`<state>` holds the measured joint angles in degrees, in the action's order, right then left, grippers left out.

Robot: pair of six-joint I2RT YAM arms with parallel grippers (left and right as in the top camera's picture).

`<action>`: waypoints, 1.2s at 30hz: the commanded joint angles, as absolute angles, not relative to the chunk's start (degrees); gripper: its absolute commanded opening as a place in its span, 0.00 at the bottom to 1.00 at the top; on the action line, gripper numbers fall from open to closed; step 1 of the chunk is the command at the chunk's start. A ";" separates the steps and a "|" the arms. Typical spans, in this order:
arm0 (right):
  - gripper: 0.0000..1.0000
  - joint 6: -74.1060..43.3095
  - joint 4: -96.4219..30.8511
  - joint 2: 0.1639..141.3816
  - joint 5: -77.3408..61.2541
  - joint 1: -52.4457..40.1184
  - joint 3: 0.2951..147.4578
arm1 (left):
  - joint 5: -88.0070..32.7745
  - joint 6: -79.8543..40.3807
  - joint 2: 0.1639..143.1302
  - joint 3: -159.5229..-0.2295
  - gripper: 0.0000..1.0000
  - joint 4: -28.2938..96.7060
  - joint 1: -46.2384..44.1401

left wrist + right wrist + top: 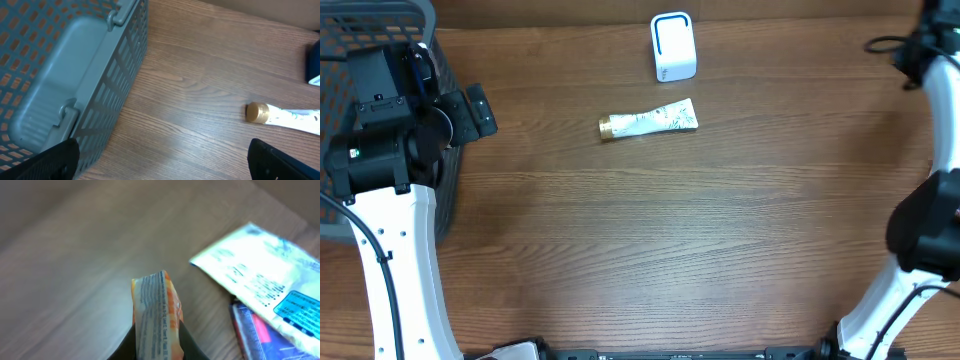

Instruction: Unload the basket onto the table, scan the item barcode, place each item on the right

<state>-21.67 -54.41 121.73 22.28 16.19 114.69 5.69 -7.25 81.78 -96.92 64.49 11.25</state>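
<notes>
Grips a thin orange packet (155, 312) in the right gripper (157, 346), jaws clamped on its lower end, above the table (75, 240) at right. Holds the left gripper (165, 162) agape beside the basket (75, 90). Seems light, crinkly, slippery; best pinched by an edge. Cannot read the blurred print on it.

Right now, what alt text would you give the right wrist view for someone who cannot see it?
The right gripper pinches an orange packet, seen edge-on with fine print, over a wooden table. At right lie a white and blue packet and, partly under it, a dark packet with pink.
</notes>
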 commanded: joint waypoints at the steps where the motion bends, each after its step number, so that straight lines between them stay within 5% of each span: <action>1: 0.04 -22.76 -54.17 126.28 15.62 21.17 114.37 | 6.15 -6.39 81.65 -97.86 1.00 64.31 11.25; 7: 0.04 -22.76 -56.66 132.53 11.86 28.05 114.37 | 6.15 -6.39 81.65 -97.86 1.00 64.31 11.25; 9: 0.30 -22.76 -57.47 132.73 11.68 29.36 114.37 | 6.17 -6.39 81.65 -97.86 1.00 64.31 11.25; 10: 0.64 -22.70 -57.82 132.70 11.35 29.93 114.39 | 6.15 -6.39 81.65 -97.86 1.00 64.31 11.25; 11: 0.82 -22.41 -58.00 132.49 11.00 30.35 114.41 | 6.17 -6.39 81.65 -97.86 1.00 64.31 11.25; 13: 1.00 -20.86 -58.92 132.16 9.93 30.96 114.58 | 6.15 -6.39 81.65 -97.86 1.00 64.31 11.25; 22: 1.00 -20.62 -64.31 123.55 -10.31 29.08 128.11 | 6.15 -6.39 81.65 -97.86 1.00 64.31 11.25; 36: 1.00 -20.69 -79.15 112.62 -20.69 -6.28 137.27 | 6.15 -6.39 81.65 -97.86 1.00 64.31 11.25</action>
